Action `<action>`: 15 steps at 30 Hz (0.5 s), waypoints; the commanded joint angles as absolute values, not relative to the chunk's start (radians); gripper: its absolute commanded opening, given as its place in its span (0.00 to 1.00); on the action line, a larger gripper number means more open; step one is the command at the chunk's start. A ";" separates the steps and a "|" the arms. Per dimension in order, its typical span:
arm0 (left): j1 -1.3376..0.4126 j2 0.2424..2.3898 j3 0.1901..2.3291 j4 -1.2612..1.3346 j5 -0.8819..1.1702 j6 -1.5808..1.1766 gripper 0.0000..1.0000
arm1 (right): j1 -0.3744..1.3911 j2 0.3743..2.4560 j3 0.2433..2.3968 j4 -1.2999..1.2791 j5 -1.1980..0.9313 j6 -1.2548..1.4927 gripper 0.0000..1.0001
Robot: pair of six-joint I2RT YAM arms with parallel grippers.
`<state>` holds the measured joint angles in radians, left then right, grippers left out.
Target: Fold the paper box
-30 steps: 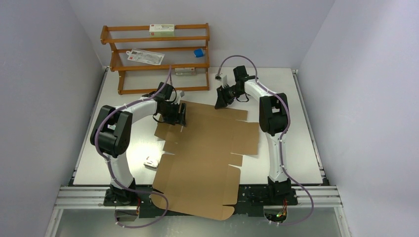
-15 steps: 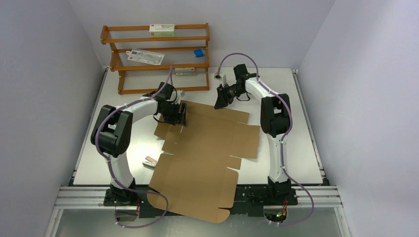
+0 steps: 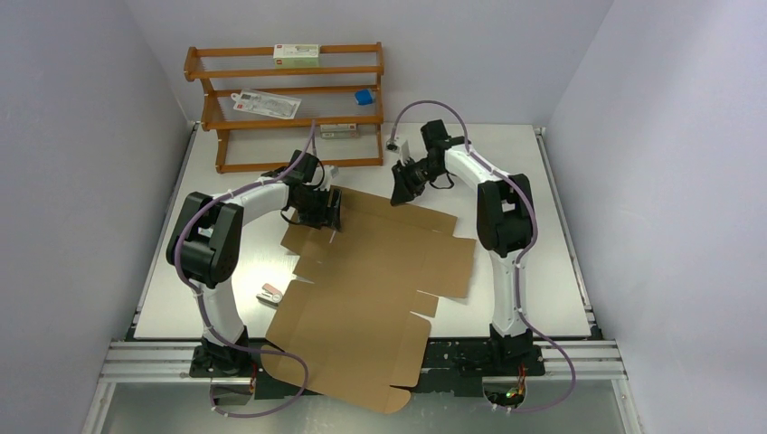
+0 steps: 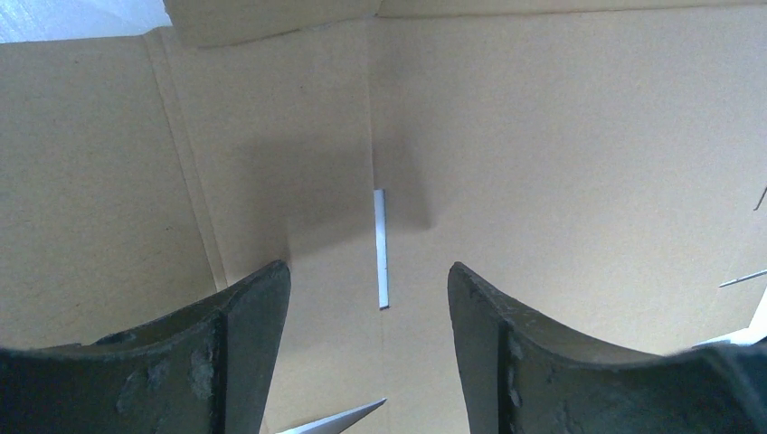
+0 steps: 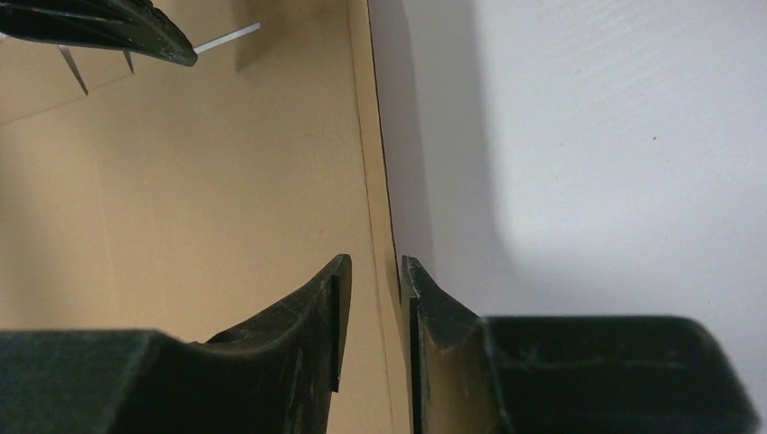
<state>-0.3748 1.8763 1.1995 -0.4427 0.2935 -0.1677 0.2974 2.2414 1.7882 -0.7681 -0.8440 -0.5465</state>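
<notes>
The paper box [image 3: 371, 271] is a flat brown cardboard sheet with flaps and slits, lying on the table [image 3: 534, 226]; its near end hangs over the front edge. My left gripper [image 3: 330, 215] hovers open over the sheet's far-left part. In the left wrist view the left gripper [image 4: 369, 267] has its jaws wide apart above the cardboard [image 4: 543, 136], either side of a narrow slit [image 4: 381, 244]. My right gripper [image 3: 398, 194] sits at the sheet's far edge. In the right wrist view the right gripper [image 5: 375, 259] straddles that edge of the cardboard [image 5: 181, 181] with a narrow gap, not clamping it.
An orange-brown wooden rack [image 3: 289, 99] stands at the back left, with a white carton [image 3: 297, 55] and a small blue item [image 3: 364, 96] on its shelves. A small white object [image 3: 270, 293] lies on the table left of the sheet.
The cardboard sheet has slid toward the near edge and a little left. The right gripper's jaws have narrowed and it has shifted slightly left. The left arm has stayed still.
</notes>
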 commanded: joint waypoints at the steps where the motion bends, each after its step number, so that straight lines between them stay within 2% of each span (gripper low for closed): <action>1: -0.384 1.898 1.215 -0.452 0.285 -0.156 0.70 | 0.329 2.176 1.753 -0.745 -0.774 -0.526 0.30; 12: -0.385 1.891 1.213 -0.450 0.290 -0.158 0.70 | 0.387 2.176 1.748 -0.756 -0.674 -0.557 0.29; 15: -0.385 1.893 1.211 -0.442 0.295 -0.162 0.70 | 0.403 2.181 1.749 -0.747 -0.615 -0.546 0.25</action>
